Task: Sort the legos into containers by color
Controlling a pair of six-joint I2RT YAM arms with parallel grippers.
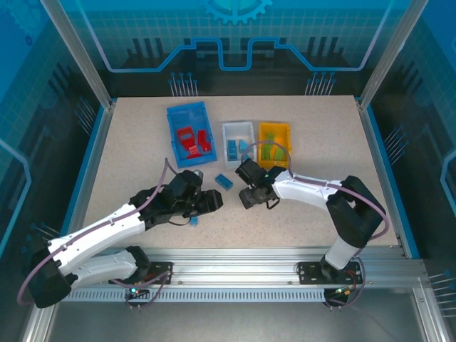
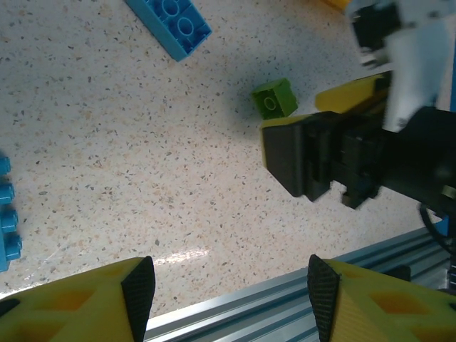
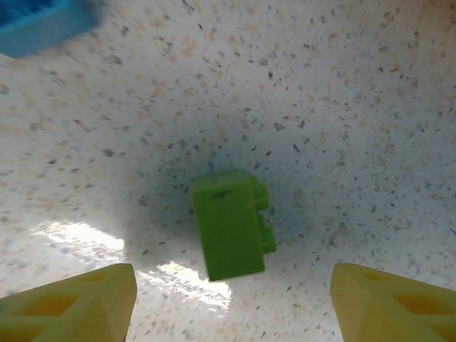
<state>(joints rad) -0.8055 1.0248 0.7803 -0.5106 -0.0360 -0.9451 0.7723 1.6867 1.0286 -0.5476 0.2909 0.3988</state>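
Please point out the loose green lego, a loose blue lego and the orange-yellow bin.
green lego (image 3: 228,224): right wrist view, side face.
blue lego (image 2: 174,28): left wrist view, studded top.
orange-yellow bin (image 1: 275,125): top view, far rim.

White shells over black joints on left arm (image 1: 100,231) and right arm (image 1: 313,191). Greyish-purple cable (image 1: 167,169) along each. Yellow wedge-shaped fingers (image 2: 64,306) with black pads (image 2: 140,288). Black base plates (image 1: 160,272) at 6 o'clock.

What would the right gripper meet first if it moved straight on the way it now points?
Probably the green brick, lying on the table ahead, centred between its open fingers; depth is hard to judge.
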